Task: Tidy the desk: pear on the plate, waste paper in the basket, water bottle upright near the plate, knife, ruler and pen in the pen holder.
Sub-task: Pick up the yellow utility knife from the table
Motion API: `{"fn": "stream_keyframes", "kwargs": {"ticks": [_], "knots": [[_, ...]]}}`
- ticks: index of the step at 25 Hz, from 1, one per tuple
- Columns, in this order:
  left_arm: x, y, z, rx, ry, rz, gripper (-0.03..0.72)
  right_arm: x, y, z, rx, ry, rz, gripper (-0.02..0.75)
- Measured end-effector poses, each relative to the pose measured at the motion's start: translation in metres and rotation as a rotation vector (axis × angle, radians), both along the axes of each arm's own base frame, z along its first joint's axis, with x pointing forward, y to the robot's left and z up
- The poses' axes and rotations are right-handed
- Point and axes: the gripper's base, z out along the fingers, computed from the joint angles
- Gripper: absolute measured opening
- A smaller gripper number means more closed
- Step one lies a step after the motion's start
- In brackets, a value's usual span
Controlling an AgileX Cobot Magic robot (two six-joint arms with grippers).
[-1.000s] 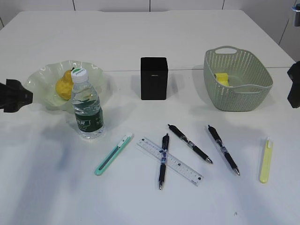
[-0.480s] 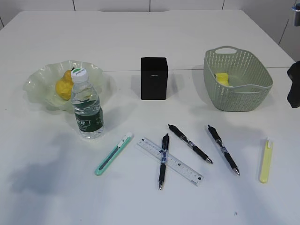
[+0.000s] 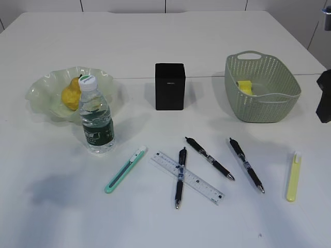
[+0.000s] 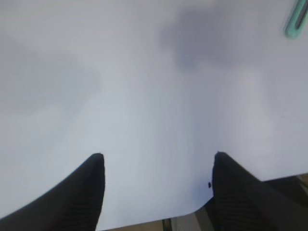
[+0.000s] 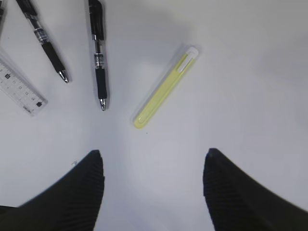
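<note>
The yellow pear lies in the pale green plate, and the water bottle stands upright just in front of it. The black pen holder stands mid-desk. The waste paper lies in the basket. A teal knife, the ruler with a pen across it, two more pens and a yellow-green knife lie flat. My left gripper hangs open over bare desk. My right gripper is open and empty, short of the yellow-green knife.
The desk's front edge shows just below my left fingers, and the teal knife's end sits at the top right of that view. Part of my right arm shows dark at the right edge, beside the basket.
My left gripper has pulled back from beside the plate and out of the exterior view; its shadow now lies on the front left desk. Objects have not moved.
</note>
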Motion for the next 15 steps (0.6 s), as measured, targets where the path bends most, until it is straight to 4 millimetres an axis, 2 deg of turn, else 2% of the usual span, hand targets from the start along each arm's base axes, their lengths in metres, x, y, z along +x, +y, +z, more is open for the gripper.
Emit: {"fn": "stream_keyframes", "kwargs": {"ticks": [8, 15], "knots": [[-0.002, 0.001, 0.013, -0.05, -0.118, 0.099, 0.489, -0.001, 0.006, 0.0, 0.025, 0.007, 0.014, 0.482], [-0.002, 0.001, 0.017, -0.069, -0.166, 0.125, 0.488, -0.005, 0.035, 0.0, -0.003, 0.005, 0.134, 0.482]]}}
